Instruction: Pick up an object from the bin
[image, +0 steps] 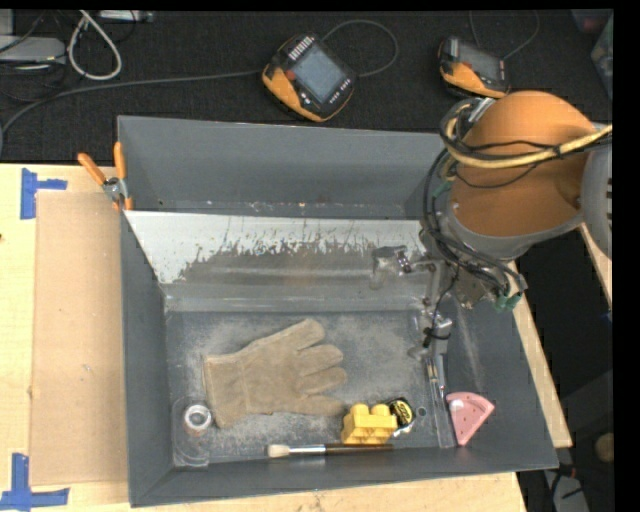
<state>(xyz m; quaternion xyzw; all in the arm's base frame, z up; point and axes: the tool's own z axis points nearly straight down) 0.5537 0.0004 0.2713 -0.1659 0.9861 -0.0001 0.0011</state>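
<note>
Camera view: gripper (433, 340) hangs low at the right of the bin (280, 170), nothing seen in it; open or closed, I cannot tell. Pink wedge (468, 415) lies nearest, below it, with yellow toy block (368, 422) and tan glove (275, 378) further left. Nothing is lifted yet; the whole pick remains.

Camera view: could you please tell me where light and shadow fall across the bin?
Camera view: a bright band crosses the rear slope of the bin, the wall above it is shaded, the floor around the glove is evenly lit, and the right wall beside the gripper looks darker.
</note>
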